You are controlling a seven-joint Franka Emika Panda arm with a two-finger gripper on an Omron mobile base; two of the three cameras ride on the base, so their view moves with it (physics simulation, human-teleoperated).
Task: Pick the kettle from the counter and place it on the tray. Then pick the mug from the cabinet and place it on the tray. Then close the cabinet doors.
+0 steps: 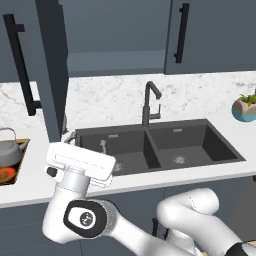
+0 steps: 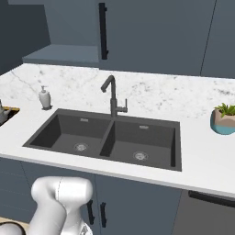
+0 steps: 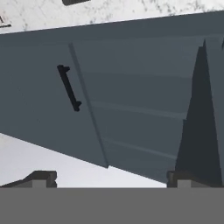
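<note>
Kettle (image 1: 9, 150), grey and squat with its arched handle up, stands on the tray (image 1: 11, 175) at the far left of the white marble counter (image 1: 210, 95); I judge the first placement done. The cabinet (image 1: 115, 55) above the counter stands open, its left door (image 1: 50, 65) swung out toward me edge-on, its bare inner shelf visible, its right door (image 1: 210, 30) flat and shut-looking. I cannot make out the mug on the part of the shelf that shows; it may sit higher or behind the open door. My hand (image 3: 109, 177) hangs low in front of the counter with its jaws spread wide and nothing between them, looking at the open upper cabinet and a short black handle (image 3: 69, 87). Risk from here: rising toward the shelf, my wrist or forearm could clip the counter's front lip or the projecting edge of the open door, swinging that door or knocking my approach off line; a sweep to the left could also strike the kettle's handle and tip it on the tray. Open room lies over the black double sink (image 1: 155, 145), though the tall faucet (image 1: 150, 102) stands at its back centre, with the soap dispenser (image 2: 44, 98) to the left and the potted plant (image 2: 224, 118) well apart to the right.
</note>
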